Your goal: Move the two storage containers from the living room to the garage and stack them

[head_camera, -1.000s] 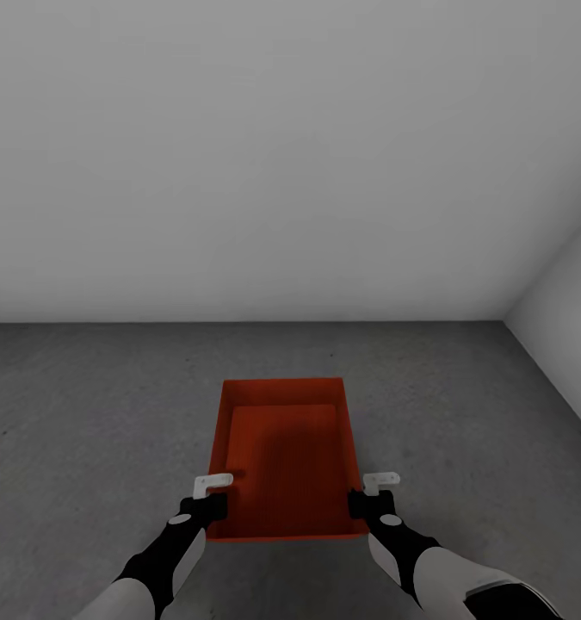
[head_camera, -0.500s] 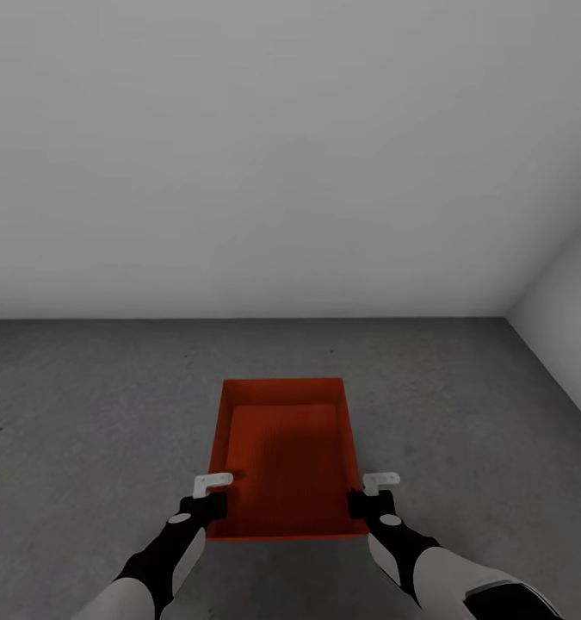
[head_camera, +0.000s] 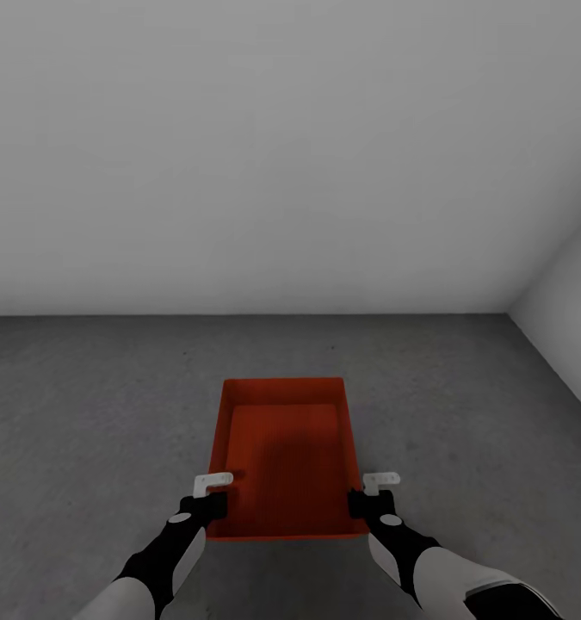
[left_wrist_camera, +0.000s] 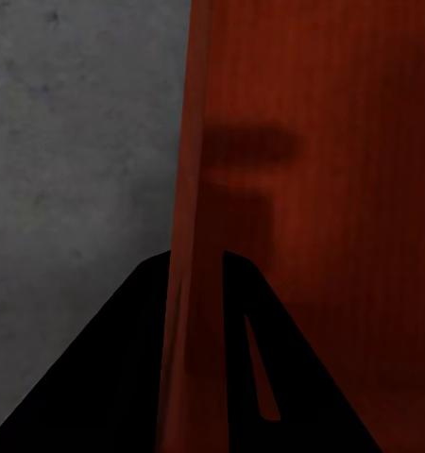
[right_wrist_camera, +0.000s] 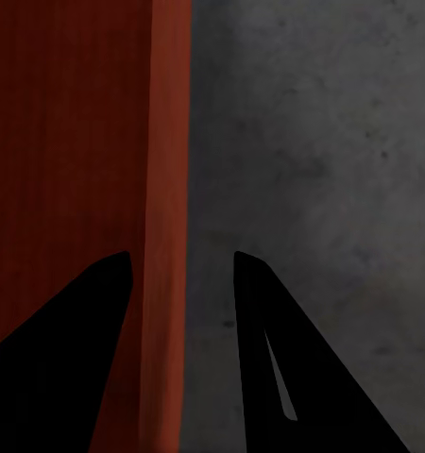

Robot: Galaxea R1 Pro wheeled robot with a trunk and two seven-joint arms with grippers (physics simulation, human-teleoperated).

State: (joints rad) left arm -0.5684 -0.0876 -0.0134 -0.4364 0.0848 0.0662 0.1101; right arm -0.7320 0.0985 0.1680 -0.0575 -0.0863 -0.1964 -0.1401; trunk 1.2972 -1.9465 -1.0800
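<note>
one storage container [head_camera: 286,461], orange-red, open top, is held over the garage floor [head_camera: 83,405] ahead of the robot, near a white wall [head_camera: 281,155] and a corner at the right. whether it is resting on the concrete or held just above cannot be told from the head view. left gripper [head_camera: 211,492] is set on the container's left rim near the close end, right gripper [head_camera: 369,491] on the right rim opposite. in the left wrist view the fingers [left_wrist_camera: 127,377] straddle the container wall [left_wrist_camera: 189,236], one each side, narrowly parted and closed onto it. in the right wrist view the fingers [right_wrist_camera: 297,377] straddle the right wall [right_wrist_camera: 165,236] likewise, though a slight gap shows on the outer side, so grip there is judged less sure. container interior is seen empty. 2nd container not assessed. judged step: setting down 1st bin on garage floor. risks: both grips sit at the near end only, so the far end could dip and strike first if lowered unevenly; uneven release l/r could twist the bin; thin tapered walls may slip thru the fingers; placement too close to the wall/corner could hamper approach w/ the 2nd bin for stacking.
</note>
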